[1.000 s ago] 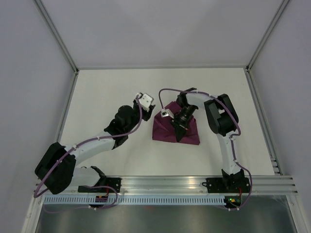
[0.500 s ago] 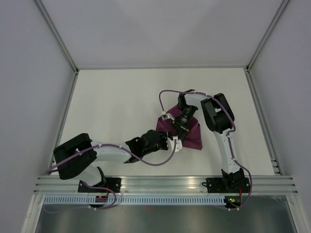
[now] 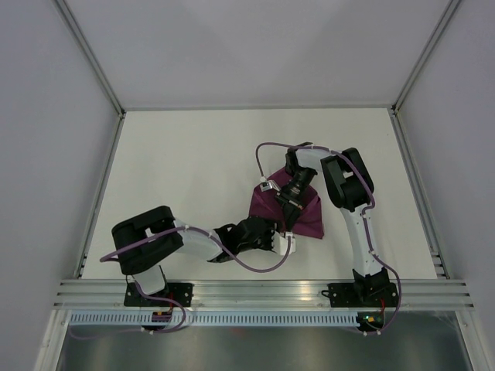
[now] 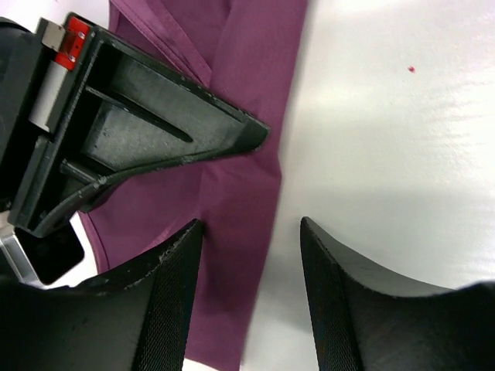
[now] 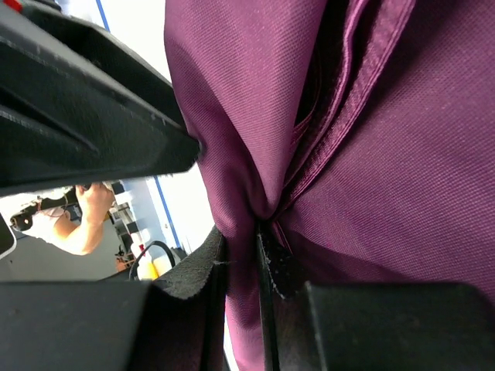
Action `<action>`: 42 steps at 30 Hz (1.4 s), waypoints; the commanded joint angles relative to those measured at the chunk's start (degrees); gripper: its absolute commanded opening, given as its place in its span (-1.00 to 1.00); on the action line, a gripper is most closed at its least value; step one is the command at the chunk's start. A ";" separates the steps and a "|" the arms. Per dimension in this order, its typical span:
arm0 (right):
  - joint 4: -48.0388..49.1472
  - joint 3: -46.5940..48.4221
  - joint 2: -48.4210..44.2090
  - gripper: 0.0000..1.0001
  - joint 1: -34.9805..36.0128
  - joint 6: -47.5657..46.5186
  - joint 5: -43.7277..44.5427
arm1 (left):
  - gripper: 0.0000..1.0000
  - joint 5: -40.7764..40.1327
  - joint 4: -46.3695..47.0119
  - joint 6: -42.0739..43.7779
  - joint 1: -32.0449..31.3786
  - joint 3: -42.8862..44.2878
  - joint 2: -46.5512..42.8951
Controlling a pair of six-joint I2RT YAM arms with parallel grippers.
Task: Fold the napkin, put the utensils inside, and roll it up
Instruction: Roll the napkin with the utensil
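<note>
Your right gripper [image 5: 241, 232] is clamping the folded magenta-purple cloth napkin [image 3: 309, 218] while your left gripper [image 4: 249, 226] is hovering spread over its edge.

Left fingers [image 4: 166, 309] spread apart, right fingers [image 5: 197, 277] pinched shut, both arms extended.
</note>
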 commanded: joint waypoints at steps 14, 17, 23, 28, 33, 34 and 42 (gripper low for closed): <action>9.52 -0.52 3.30 -0.99 -0.70 -4.16 7.37 | -0.07 5.03 -0.27 3.11 -0.35 6.25 6.89; 9.43 -0.52 3.48 -0.99 -0.70 -4.25 7.28 | -0.21 6.08 -1.77 2.50 -0.27 6.95 7.51; 8.73 -0.70 3.48 -0.99 -0.79 -4.86 6.84 | -0.53 8.01 -6.42 -0.05 0.35 9.77 8.91; 8.12 -1.05 2.78 -0.99 -0.96 -5.39 6.14 | -0.90 12.48 -12.48 -4.70 2.72 13.01 9.27; 8.11 -1.58 0.76 -0.86 -1.75 -5.40 5.09 | -0.95 20.48 -20.12 -10.49 6.93 17.14 9.35; 8.20 -1.58 -0.29 -0.80 -2.02 -5.22 4.82 | -0.95 23.37 -21.27 -11.29 7.55 17.85 9.44; 10.22 -0.79 -8.55 -0.21 -5.18 -2.15 1.75 | -0.95 35.34 -28.23 -18.15 12.29 23.12 11.81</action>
